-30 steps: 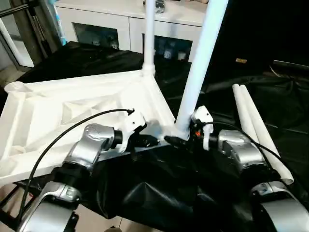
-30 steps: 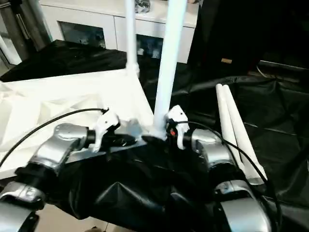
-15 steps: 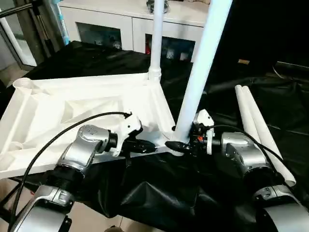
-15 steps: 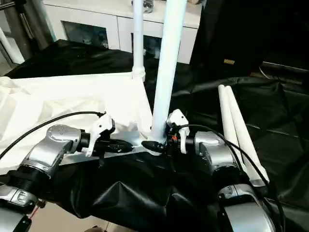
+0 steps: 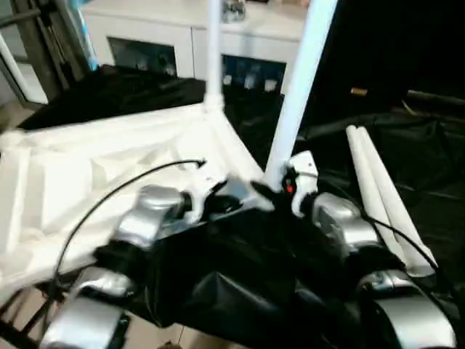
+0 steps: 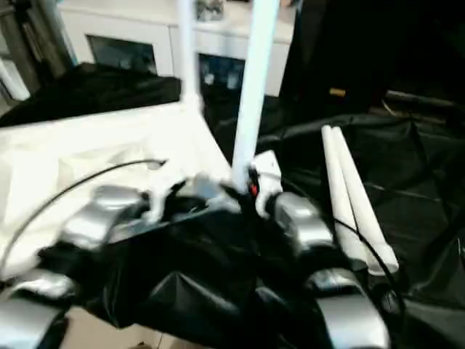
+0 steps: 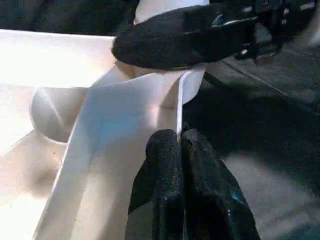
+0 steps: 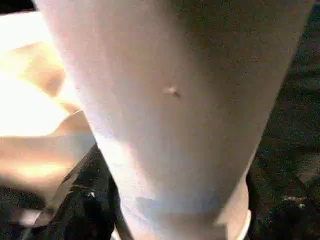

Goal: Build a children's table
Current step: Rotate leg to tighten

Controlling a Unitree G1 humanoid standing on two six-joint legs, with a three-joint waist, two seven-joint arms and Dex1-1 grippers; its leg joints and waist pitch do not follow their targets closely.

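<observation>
Left gripper point(image 7: 179, 145) is pinched shut on the thin raised rim of the tabletop point(image 5: 87, 167), right at the near corner; in my left wrist view both black fingers point(image 7: 162, 170) squeeze the white wall edge between them. Right gripper point(image 5: 270, 195) sits at the base of the near leg point(image 5: 294, 94), where it stands in that same corner socket. One black finger of it shows in the left wrist view, lying across the foot of the leg just above the rim. My right wrist view has the leg's white tube point(image 8: 170, 100) pressed up close between dark fingers on both sides. Can't tell from this whether the right jaws actually clamp the leg or just bracket it, so I call it undecided.

Tabletop lies upside down, ribbed underside up, on the black cloth point(image 5: 240, 291), mostly to the left of both grippers. Far leg point(image 5: 213, 51) stands upright in the next corner socket, beyond the left gripper. Two loose legs point(image 5: 381, 196) lie side by side, touching, on the cloth to the right of the right forearm, well apart from the tabletop. White cabinet with glass doors point(image 5: 152, 51) at the back.
</observation>
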